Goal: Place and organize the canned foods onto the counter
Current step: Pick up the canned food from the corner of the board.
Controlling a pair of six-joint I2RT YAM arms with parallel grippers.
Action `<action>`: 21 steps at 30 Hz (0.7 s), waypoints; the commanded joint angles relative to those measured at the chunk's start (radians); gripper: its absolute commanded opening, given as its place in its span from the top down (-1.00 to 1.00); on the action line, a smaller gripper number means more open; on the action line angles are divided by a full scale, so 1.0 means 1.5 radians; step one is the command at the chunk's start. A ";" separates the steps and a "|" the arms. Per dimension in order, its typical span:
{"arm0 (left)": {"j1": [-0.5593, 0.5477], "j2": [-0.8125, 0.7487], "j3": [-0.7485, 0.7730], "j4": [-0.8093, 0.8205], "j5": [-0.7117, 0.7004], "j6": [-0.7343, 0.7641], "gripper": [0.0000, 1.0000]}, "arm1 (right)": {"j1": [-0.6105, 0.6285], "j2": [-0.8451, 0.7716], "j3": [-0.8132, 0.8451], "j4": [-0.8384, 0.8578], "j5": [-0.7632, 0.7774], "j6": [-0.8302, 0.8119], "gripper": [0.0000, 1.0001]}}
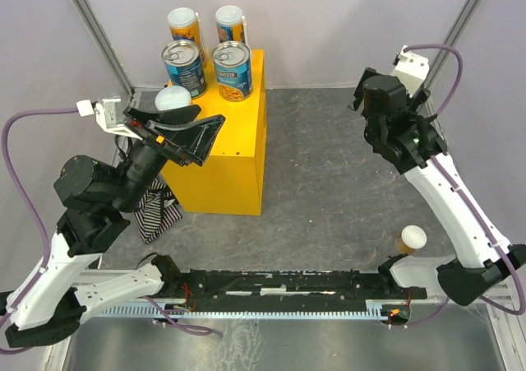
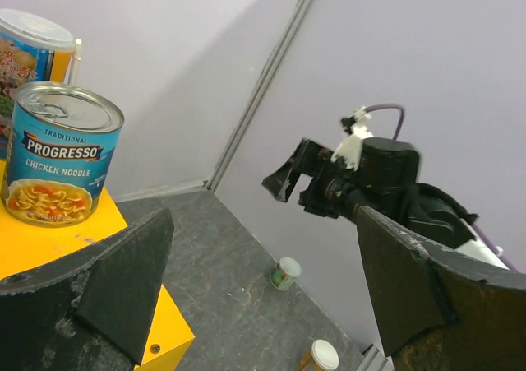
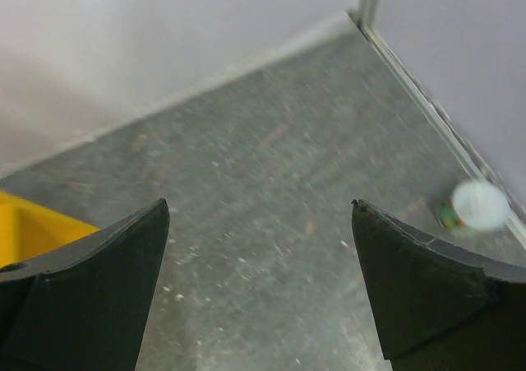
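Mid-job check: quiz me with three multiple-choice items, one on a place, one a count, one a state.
1. Where does the Progresso can stand? A on the yellow counter; B on a wooden shelf; C in a basket.
2. How many cans stand on the grey table in the left wrist view? A none; B two; C four.
3. The right hand is: A shut on a can; B open, empty; C shut on a spoon.
1 A: it sits on yellow. 2 B: a green-labelled can and an orange-labelled can. 3 B: fingers apart, nothing between.
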 commanded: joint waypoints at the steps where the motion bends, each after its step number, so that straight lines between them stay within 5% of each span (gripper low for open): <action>1: 0.001 -0.009 -0.001 0.029 0.033 -0.033 -0.96 | -0.068 0.012 -0.045 -0.158 -0.001 0.179 -0.98; 16: 0.001 -0.041 0.014 -0.018 0.054 -0.046 -0.96 | -0.247 0.147 -0.148 -0.521 -0.085 0.577 -0.98; 21: 0.001 -0.040 0.034 -0.040 0.056 -0.042 -0.96 | -0.256 0.114 -0.215 -0.509 -0.110 0.626 -0.98</action>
